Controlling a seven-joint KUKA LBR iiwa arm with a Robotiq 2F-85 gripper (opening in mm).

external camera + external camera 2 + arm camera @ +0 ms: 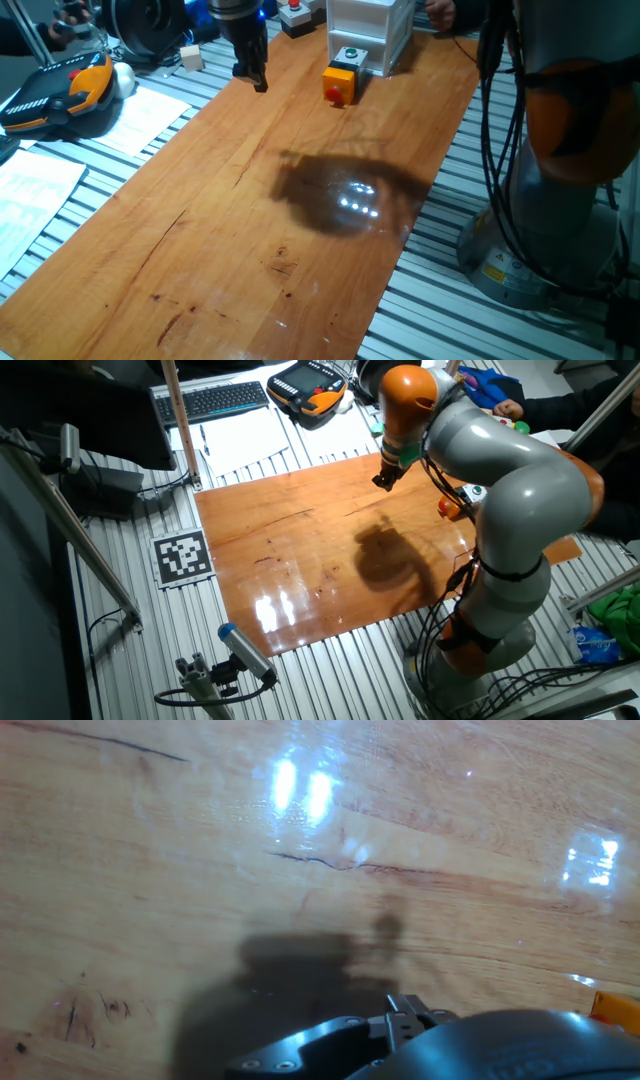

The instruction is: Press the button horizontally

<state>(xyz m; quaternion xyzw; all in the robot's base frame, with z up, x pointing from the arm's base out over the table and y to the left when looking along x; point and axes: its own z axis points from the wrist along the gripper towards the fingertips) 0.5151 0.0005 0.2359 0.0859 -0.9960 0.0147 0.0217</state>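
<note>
The small yellow-orange box point(341, 75) stands on the wooden table point(300, 220) near its far end. Its round red button point(333, 93) is on the side that faces the near end of the table. My gripper point(253, 76) hangs well above the table, to the left of the box and about a hand's width from it, fingers pointing down. In the other fixed view the gripper point(384, 479) is over the table's far part and the box point(446, 507) peeks out beside the arm. The hand view shows bare wood and an orange sliver of the box point(612, 1005). No view shows a gap between the fingertips.
A green button on a grey housing point(350, 56) sits just behind the box, against a white drawer unit point(370, 28). A red button on a black housing point(293, 15) lies at the back. A teach pendant point(55, 95) and papers point(140, 118) lie left of the table.
</note>
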